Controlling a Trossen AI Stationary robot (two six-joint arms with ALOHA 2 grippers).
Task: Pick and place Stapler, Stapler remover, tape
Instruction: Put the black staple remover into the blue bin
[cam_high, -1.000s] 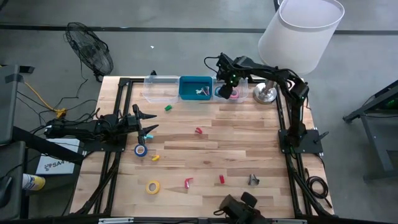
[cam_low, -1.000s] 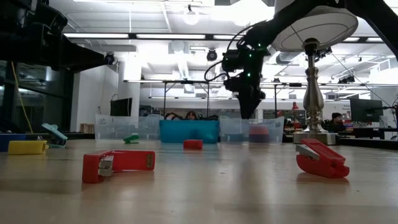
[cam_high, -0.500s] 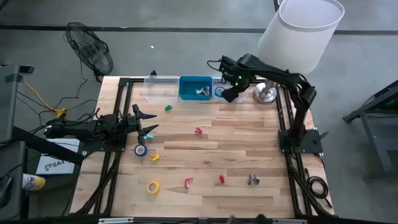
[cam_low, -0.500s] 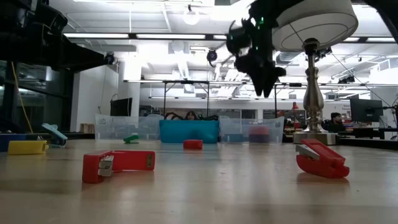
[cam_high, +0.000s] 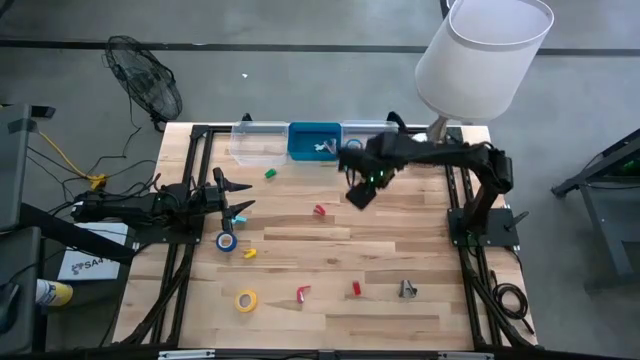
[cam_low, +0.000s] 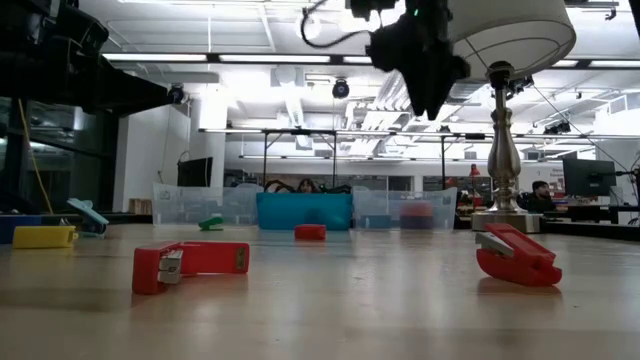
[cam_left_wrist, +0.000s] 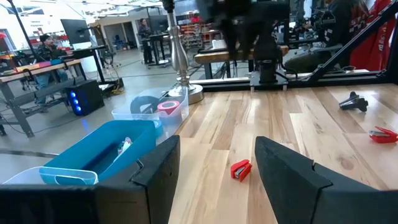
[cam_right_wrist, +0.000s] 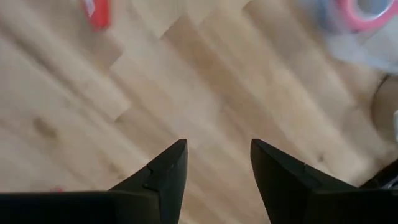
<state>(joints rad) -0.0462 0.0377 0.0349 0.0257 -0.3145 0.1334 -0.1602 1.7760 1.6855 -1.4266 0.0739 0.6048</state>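
The wooden bench (cam_high: 400, 250) carries everything, with a big white-shaded lamp (cam_high: 482, 55) at its far right corner. Along the far edge stands a row of bins: a clear one (cam_high: 258, 141), a blue one (cam_high: 315, 141), and a clear one (cam_left_wrist: 163, 112) nearest the lamp, which holds a pink tape roll (cam_left_wrist: 168, 106) and a blue one.

The right arm reaches out over the bench in front of those bins, its hand (cam_high: 356, 194) hanging high above bare wood, fingers (cam_right_wrist: 168, 171) apart with nothing between them. The left arm is held up at the left edge, its hand (cam_high: 238, 199) spread wide and empty, just beside a blue tape roll (cam_high: 227, 241) lying flat on the bench.

A yellow tape roll (cam_high: 246, 299) lies near the front. Red staplers are scattered about: one mid-bench (cam_high: 320, 210), two toward the front (cam_high: 302, 293) (cam_high: 356, 288). A small dark staple remover (cam_high: 406, 289) sits front right. A green piece (cam_high: 270, 173) lies near the clear bin, a yellow piece (cam_high: 249, 254) beside the blue roll.
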